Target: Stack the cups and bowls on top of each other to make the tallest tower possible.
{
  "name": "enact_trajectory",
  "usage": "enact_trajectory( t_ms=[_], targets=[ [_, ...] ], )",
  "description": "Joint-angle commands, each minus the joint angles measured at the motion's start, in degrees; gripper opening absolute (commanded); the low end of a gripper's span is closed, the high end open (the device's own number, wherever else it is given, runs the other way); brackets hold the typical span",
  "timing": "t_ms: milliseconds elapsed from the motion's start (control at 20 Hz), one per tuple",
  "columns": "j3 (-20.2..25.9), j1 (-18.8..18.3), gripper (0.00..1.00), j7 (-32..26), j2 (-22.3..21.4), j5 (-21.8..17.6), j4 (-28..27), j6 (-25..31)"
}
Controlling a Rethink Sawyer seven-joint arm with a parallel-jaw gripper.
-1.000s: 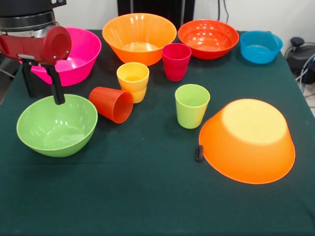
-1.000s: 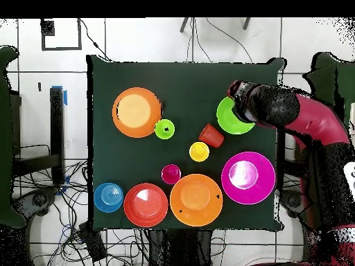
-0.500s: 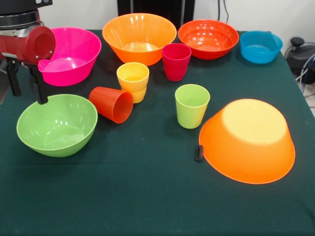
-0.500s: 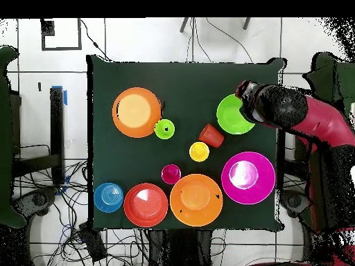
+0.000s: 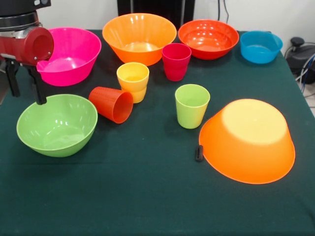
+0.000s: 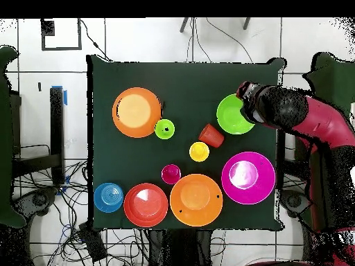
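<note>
Cups and bowls sit scattered, nothing stacked: the orange-red cup lies on its side beside the upright lime green bowl, and one large orange bowl rests upside down near the lime green cup. The gripper hangs above the green bowl's left rim, fingers spread apart, seemingly holding nothing.

tabletop: dark green
large bowls: pink, orange, orange
medium bowls: red-orange, lime green
small bowl: blue
cups: orange-red, yellow, crimson, lime green
arm: red and black
fingers: black
</note>
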Motion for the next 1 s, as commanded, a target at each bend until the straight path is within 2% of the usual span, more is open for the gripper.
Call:
enact_trajectory(
  t_ms=[50, 1000],
  targets=[
    [-1.5, 2.6, 1.0, -1.0, 4.1, -1.9, -1.1, 2.8],
    [-2.0, 3.2, 1.0, -1.7, 6.6, -3.3, -3.4, 1.5]
  ],
)
